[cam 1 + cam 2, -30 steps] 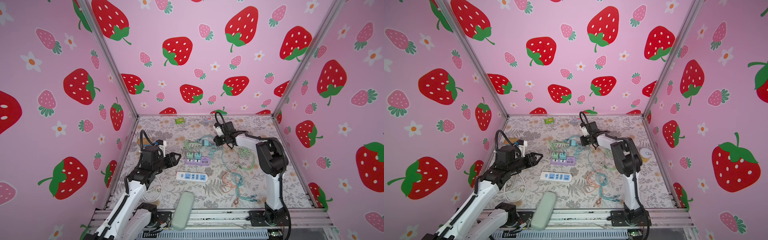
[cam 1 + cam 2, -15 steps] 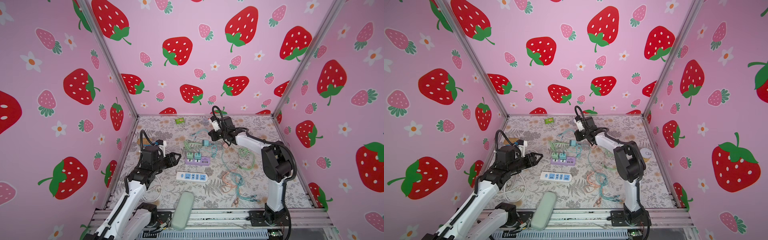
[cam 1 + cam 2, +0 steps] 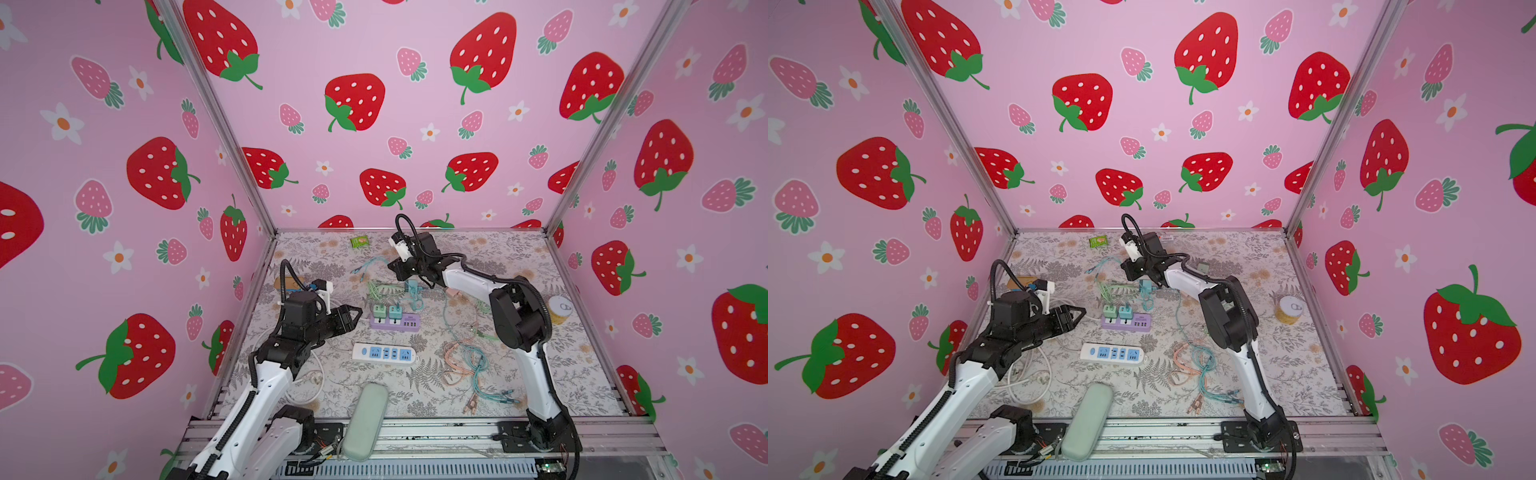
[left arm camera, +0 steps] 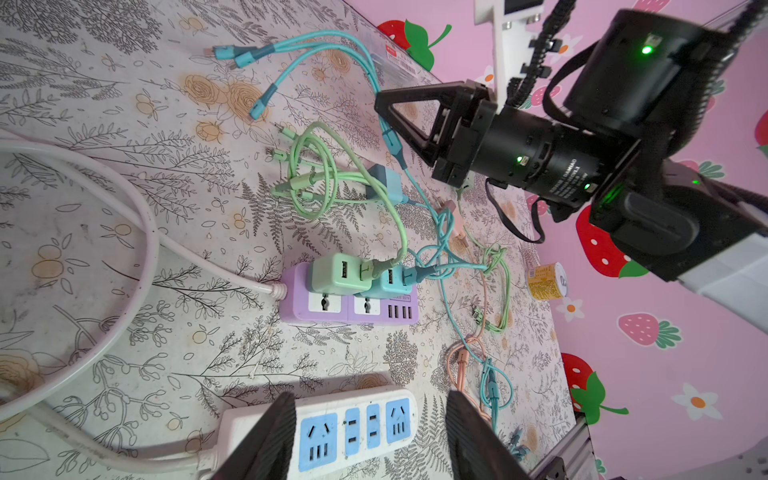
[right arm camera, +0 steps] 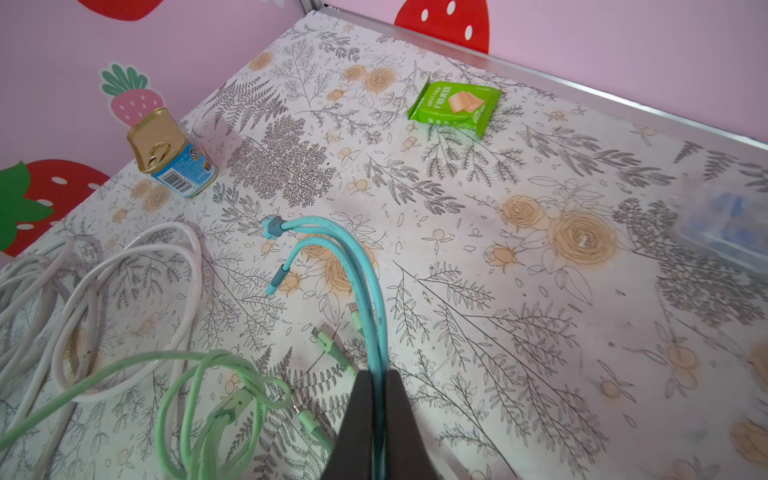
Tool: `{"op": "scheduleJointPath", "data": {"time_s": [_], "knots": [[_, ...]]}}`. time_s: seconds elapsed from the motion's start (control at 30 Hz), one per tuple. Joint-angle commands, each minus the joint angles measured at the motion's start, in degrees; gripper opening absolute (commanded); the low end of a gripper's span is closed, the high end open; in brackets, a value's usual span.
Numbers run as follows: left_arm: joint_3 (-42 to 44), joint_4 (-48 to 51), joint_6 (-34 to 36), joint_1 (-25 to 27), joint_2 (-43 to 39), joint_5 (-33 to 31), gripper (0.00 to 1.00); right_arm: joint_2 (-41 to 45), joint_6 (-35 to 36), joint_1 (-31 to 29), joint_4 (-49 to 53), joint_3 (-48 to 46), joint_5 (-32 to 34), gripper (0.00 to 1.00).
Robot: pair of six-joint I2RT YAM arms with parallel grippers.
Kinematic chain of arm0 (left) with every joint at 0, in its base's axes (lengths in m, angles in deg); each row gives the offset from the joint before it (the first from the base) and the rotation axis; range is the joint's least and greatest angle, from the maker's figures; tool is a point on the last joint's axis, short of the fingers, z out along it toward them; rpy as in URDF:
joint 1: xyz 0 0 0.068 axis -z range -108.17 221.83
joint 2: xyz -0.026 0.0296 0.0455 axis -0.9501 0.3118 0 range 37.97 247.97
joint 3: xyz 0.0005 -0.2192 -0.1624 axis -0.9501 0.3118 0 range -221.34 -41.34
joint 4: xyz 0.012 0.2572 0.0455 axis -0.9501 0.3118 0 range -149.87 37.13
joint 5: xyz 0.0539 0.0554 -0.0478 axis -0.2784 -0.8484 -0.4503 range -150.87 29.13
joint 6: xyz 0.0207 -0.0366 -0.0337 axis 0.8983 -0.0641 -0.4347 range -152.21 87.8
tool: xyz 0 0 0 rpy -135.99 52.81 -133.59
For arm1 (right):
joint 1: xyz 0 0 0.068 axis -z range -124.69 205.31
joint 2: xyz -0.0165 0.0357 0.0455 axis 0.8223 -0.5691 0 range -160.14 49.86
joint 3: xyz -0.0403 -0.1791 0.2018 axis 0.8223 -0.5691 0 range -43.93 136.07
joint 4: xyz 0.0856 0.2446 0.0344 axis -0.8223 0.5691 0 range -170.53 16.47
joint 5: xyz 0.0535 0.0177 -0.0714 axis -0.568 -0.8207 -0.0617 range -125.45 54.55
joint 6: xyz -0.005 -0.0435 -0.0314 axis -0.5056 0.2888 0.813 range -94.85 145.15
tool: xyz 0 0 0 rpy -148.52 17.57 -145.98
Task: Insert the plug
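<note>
My right gripper is shut on a teal multi-head cable, held above the mat at the back middle. That cable runs to a blue-grey plug lying on the mat behind the purple power strip. A green adapter and a teal adapter sit in the strip's sockets. Left of the strip, my left gripper hangs open and empty. Its fingers frame the white power strip in the left wrist view.
A green snack packet lies at the back and a yellow can at the right. A tin stands by the left wall. Loose orange and teal cables, a white cord coil and a pale green case occupy the front.
My right gripper has moved left and toward the back, drawing the teal cable with it. The left arm has stayed still.
</note>
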Motion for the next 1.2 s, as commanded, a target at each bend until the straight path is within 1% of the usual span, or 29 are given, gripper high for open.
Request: {"op": "scheduleJointPath", "data": {"time_s": [0.0, 0.23, 0.3, 0.43, 0.53, 0.73, 0.8, 0.83, 0.87, 1.0, 1.1, 1.17], "knots": [[-0.30, -0.69, 0.77, -0.27, -0.52, -0.76, 0.60, -2.13, 2.91, -0.42, 0.97, 3.13, -2.58, 0.01], [-0.12, -1.16, 0.44, -0.27, -0.26, -0.76, 0.60, -7.25, 5.16, -0.64, 2.52, 10.27, -4.16, 0.02], [0.04, -1.24, 0.44, -0.27, -0.16, -0.85, 0.60, -8.54, 5.55, -0.64, 3.62, 12.23, -3.42, 0.04], [0.26, -1.79, 0.35, -0.34, 0.35, -0.85, 0.60, -9.33, 6.63, -0.64, 5.28, 13.71, -1.70, 0.18], [0.26, -1.86, 0.44, -0.27, 0.80, -0.86, 0.60, -8.29, 7.53, -0.38, 6.54, 13.06, -0.98, 0.29], [0.17, -2.18, 0.27, -0.29, 1.22, -0.76, 0.60, -1.00, 9.65, 1.64, 6.43, 6.83, -1.10, 0.45], [0.08, -2.23, 0.23, -0.33, 1.33, -0.68, 0.60, 2.06, 11.06, 2.70, 6.07, 3.70, -0.82, 0.50], [0.06, -2.22, 0.40, -0.27, 1.41, -0.68, 0.60, 3.80, 11.59, 3.37, 5.57, 1.36, -0.55, 0.51], [0.04, -2.22, 0.44, -0.32, 1.49, -0.69, 0.60, 5.70, 12.03, 4.18, 4.94, -0.97, -0.51, 0.57], [0.00, -2.57, 0.68, -0.32, 2.17, -0.85, 0.60, 11.01, 14.59, 7.44, 3.73, -8.36, -1.64, 0.67], [-0.09, -3.09, 0.71, -0.32, 3.29, -0.69, 0.60, 12.71, 20.05, 8.85, 7.07, -11.34, -3.47, 0.69], [-0.18, -3.47, 0.63, -0.33, 4.02, -0.46, 0.60, 13.23, 26.33, 9.00, 10.75, -12.92, -6.25, 0.71]]}}
